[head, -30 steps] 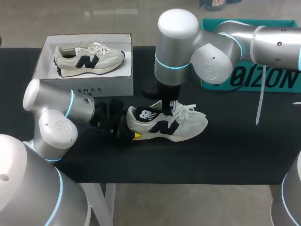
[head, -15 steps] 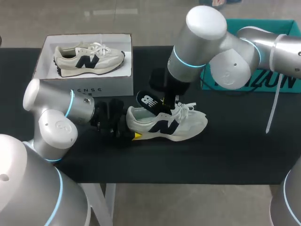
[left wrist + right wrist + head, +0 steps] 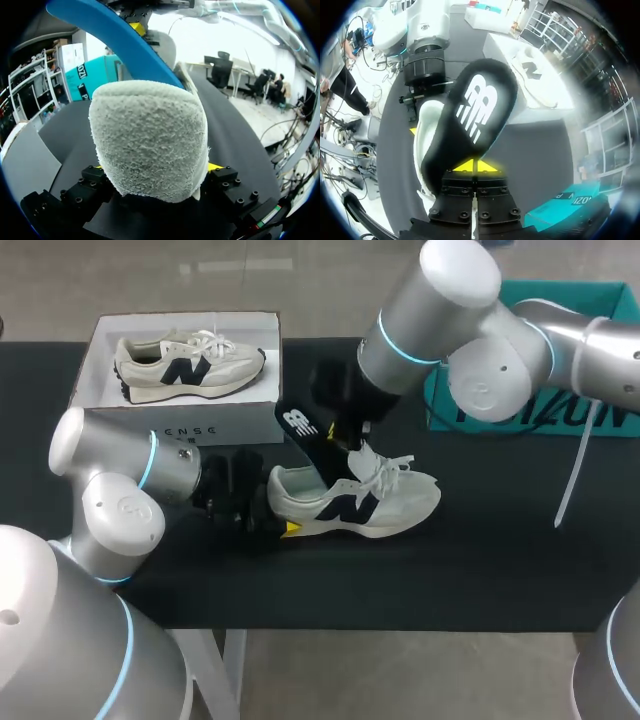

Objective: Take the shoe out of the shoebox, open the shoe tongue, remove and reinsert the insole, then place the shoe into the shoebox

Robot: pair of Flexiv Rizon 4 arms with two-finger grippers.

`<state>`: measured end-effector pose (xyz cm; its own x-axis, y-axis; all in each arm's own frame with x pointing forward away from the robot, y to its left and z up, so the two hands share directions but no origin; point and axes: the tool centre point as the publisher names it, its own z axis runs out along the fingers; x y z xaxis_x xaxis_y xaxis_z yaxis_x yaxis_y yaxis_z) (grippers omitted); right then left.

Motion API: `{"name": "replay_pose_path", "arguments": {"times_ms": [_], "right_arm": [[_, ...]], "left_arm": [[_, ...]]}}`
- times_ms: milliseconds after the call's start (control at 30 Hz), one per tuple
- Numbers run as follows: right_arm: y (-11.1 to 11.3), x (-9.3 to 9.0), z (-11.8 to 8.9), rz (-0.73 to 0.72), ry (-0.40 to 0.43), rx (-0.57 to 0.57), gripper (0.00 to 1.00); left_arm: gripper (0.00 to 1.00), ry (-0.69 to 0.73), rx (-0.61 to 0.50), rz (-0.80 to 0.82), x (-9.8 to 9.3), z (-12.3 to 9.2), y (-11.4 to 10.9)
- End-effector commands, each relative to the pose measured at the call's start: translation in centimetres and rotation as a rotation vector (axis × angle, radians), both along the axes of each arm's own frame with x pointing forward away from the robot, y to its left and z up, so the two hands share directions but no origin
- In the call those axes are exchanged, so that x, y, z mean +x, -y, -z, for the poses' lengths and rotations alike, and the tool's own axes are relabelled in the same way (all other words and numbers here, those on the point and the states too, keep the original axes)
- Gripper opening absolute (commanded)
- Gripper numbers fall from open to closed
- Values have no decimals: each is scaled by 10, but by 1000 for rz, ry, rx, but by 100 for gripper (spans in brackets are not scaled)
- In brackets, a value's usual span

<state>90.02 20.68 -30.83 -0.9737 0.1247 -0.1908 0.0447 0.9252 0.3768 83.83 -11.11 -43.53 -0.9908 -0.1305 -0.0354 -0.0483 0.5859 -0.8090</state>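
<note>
A white sneaker with a dark logo (image 3: 355,503) lies on its sole on the black table, toe to the right. My left gripper (image 3: 278,522) is shut on its heel (image 3: 150,140), with a yellow tip on either side. The right gripper (image 3: 340,435) hangs above the shoe's opening, shut on the black insole (image 3: 306,437). The insole (image 3: 475,112) slants up and away from the shoe, and its lower end is at the collar. The left wrist view shows the insole's blue underside (image 3: 115,35) above the heel. The right gripper's (image 3: 472,166) yellow tips are pressed together on the insole's edge.
A white shoebox (image 3: 185,425) stands at the back left with a second sneaker (image 3: 190,365) inside. A teal box lid (image 3: 535,418) lies at the back right, partly behind my right arm. The left arm's grey body fills the front left.
My right arm has risen and swung back, drawing the insole up and out of the shoe toward the shoebox. The left gripper and the shoe have stayed in place.
</note>
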Motion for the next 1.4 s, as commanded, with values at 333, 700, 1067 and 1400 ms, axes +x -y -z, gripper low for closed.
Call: {"name": "replay_pose_path", "arguments": {"times_ms": [333, 700, 1067, 1400], "right_arm": [[-8, 0, -15, -19, 2, 37, 0], [-9, -8, 4, -40, -45, 7, 0], [-4, -8, 9, -60, -63, -32, 0], [-10, -1, 9, -74, -38, 2, 0]], "left_arm": [[0, 1, -1, 0, 1, 4, 2], [0, 1, -1, 0, 1, 4, 2], [0, 1, -1, 0, 1, 4, 2], [0, 1, -1, 0, 1, 4, 2]]}}
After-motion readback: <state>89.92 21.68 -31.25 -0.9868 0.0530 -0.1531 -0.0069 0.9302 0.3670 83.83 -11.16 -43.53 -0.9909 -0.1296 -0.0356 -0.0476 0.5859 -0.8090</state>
